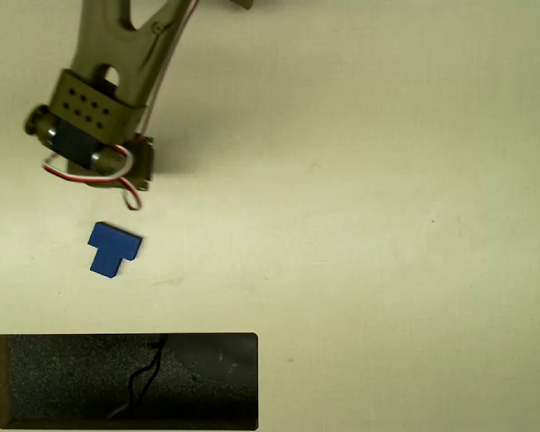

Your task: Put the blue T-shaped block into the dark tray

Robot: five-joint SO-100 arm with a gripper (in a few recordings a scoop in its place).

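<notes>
Seen from overhead, the olive arm's gripper hangs above the pale tabletop, holding nothing; how far it is open cannot be told, since the wrist hides the fingers. The block, a flat bright-blue T, lies just below it, apart from it. The tray, black, speckled and foam-like with bevelled edges and a thin squiggle, sits below the block along the bottom edge.

pale table bearing block, tray
</notes>
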